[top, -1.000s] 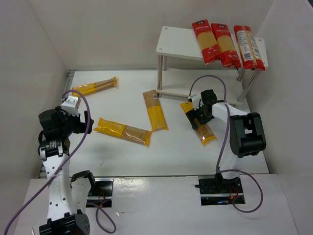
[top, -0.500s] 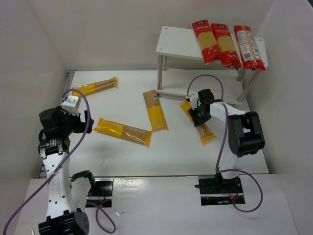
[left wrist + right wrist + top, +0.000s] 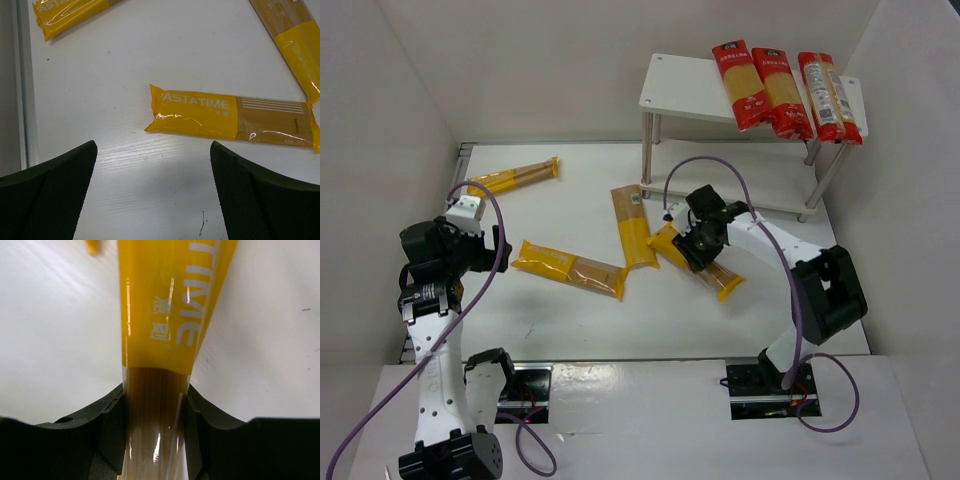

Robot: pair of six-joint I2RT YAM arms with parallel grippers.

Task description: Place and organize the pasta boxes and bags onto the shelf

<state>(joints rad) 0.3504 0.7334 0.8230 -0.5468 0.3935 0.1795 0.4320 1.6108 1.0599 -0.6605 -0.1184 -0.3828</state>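
Note:
My right gripper (image 3: 697, 243) (image 3: 155, 412) is shut on a yellow pasta packet (image 3: 712, 272) (image 3: 167, 300), pinching its tan window; the packet is held slantwise in front of the shelf (image 3: 685, 85). Three red packets (image 3: 782, 92) lie side by side on the right of the shelf's top board. Three more yellow packets rest on the table: one at far left (image 3: 510, 178), one mid-left (image 3: 570, 268) (image 3: 210, 115), one in the centre (image 3: 635, 228). My left gripper (image 3: 152, 150) hangs open above bare table, just short of the mid-left packet.
The shelf's lower board (image 3: 760, 195) shows nothing on it. White walls close in the table on the left, back and right. A metal rail (image 3: 22, 90) runs along the table's left edge. A purple cable (image 3: 690, 170) loops over the right arm.
My right gripper has shut on the yellow packet and lifted it a little and carried it left, turning it more slantwise. The left arm has not moved.

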